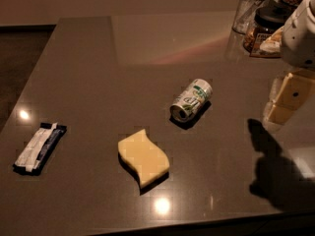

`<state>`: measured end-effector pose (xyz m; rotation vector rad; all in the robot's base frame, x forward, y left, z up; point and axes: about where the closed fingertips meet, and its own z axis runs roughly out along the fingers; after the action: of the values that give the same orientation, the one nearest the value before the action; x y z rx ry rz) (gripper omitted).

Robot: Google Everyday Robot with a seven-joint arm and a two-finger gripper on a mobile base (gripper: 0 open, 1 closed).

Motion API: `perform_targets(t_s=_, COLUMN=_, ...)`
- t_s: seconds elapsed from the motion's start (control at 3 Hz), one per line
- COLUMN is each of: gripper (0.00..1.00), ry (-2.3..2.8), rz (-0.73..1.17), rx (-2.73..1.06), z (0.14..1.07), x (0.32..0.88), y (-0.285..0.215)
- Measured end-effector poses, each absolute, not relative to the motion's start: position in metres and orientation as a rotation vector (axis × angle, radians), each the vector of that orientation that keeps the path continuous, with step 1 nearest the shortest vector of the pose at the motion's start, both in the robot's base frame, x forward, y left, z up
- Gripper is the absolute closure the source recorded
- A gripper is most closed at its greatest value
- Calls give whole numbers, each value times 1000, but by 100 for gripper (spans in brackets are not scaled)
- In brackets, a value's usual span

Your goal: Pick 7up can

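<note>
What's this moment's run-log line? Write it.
7up can: lying on its side on table, not grasped | gripper: over table at view's right edge, apart from can

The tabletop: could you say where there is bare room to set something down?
Free: the far left behind the packet and 7up can; the front between sponge and gripper at the right edge. Crowded: far right corner, glass and jar.

The 7up can lies on its side on the dark table, approx. in the middle, a bit to the right. It is small, silver-white w/ green markings. Its shiny round end points to the front-left, the other end to the back-right. It looks undented. The gripper hangs well apart, at the can's right, not touching it.
</note>
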<state>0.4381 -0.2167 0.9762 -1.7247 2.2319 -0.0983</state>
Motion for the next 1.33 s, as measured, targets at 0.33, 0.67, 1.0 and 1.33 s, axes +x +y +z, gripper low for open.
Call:
perform_targets(t_s=0.33, gripper=0, ry=2229, rz=-101, rx=-1725, z=977, x=438, y=-216)
perform_targets(t_s=0.67, gripper=0, ry=2174, rz=-101, rx=-1821, z=972, x=454, y=-210)
perform_targets(t_s=1.0, gripper=0, ry=2082, rz=-100, rx=-1968, z=960, x=482, y=-201)
perform_targets(t_s=1.33, gripper=0, ry=1978, rz=-105, rx=-2117, z=943, x=506, y=-193)
